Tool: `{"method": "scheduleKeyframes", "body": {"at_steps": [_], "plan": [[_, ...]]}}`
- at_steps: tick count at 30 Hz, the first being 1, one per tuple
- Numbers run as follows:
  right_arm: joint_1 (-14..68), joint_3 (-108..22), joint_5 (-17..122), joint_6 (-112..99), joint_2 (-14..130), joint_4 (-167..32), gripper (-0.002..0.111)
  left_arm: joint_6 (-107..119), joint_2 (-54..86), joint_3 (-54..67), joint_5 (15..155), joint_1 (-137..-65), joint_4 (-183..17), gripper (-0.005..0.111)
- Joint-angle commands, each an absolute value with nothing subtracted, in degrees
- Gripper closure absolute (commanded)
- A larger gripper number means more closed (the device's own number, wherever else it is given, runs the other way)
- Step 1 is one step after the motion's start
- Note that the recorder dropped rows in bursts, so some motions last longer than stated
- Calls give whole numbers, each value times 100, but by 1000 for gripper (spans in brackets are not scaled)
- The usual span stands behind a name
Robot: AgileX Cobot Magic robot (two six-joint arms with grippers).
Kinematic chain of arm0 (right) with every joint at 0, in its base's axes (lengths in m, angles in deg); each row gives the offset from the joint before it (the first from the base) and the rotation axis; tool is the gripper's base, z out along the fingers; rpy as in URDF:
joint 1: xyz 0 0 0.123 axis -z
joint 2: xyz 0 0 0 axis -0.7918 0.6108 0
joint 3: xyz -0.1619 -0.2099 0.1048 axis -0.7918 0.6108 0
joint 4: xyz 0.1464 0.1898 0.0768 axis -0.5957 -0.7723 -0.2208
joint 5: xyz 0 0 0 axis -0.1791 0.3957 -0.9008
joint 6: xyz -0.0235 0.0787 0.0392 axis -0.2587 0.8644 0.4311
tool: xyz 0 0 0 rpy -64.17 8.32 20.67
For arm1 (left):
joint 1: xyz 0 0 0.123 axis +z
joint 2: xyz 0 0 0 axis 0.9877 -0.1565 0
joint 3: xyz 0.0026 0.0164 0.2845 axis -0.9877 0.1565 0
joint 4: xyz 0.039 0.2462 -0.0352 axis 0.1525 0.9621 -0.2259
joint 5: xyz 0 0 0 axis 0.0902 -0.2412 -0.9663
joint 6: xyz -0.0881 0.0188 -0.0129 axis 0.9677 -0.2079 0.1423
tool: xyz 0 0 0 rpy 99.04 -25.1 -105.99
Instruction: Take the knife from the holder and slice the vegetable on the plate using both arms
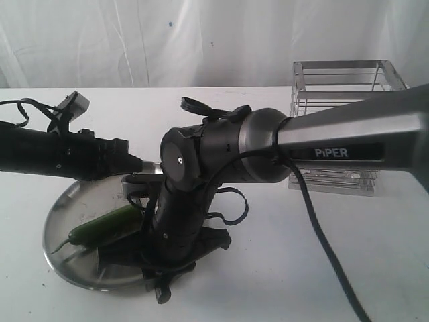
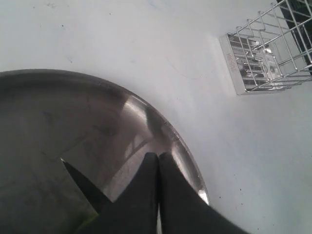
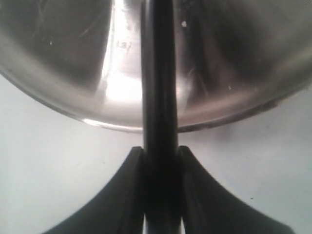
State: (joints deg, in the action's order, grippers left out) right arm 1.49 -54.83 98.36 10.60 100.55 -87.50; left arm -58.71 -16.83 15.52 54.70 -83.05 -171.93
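The right gripper is squeezed tight on the knife. Its jaws press both sides of the black handle, and the knife points out over the plate. The left gripper has its jaws pressed together. I cannot tell if anything is caught between them. In the left wrist view a dark pointed shape lies on the plate beside that gripper. It may be the blade or a shadow.

The plate sits near the front left corner of the surface. The green vegetable lies on it, stem toward the left edge. The empty-looking holder stands near the back right corner, well apart from the plate.

What could go wrong? The vegetable is round and smooth, so it could roll when the knife pushes down. If the left gripper is not really holding it, the cut could slide off. The two grippers are very close together, so they might bump. The shiny plate could also slip on the surface if the knife presses hard.
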Motion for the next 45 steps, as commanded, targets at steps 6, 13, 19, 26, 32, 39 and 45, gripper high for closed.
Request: {"method": "scheduleKeyframes", "body": {"at_steps": [6,13,19,26,32,39,45], "plan": [[145,-5536,9731,1081,10028,-8699,108,-5961,-1788,1552,5345,-8339,-17497,107],[145,-5536,9556,1068,10028,-8676,108,-6066,-1788,1552,5345,-8339,-17521,107],[145,-5580,9536,1068,10041,-8587,108,-6066,-1788,1552,5345,-8339,-17521,107],[73,-5594,9568,1030,10101,-8586,108,-6159,-1788,1552,5356,-8339,-17521,107],[-28,-5646,9570,1016,10114,-8559,108,-6194,-1788,1552,5356,-8339,-17521,107],[-28,-5646,9581,1253,10116,-8266,108,-6192,-1788,1552,5303,-8339,-17521,107],[-28,-5646,9591,1253,10162,-8266,108,-6192,-1788,1552,5371,-8339,-17521,107]]}}
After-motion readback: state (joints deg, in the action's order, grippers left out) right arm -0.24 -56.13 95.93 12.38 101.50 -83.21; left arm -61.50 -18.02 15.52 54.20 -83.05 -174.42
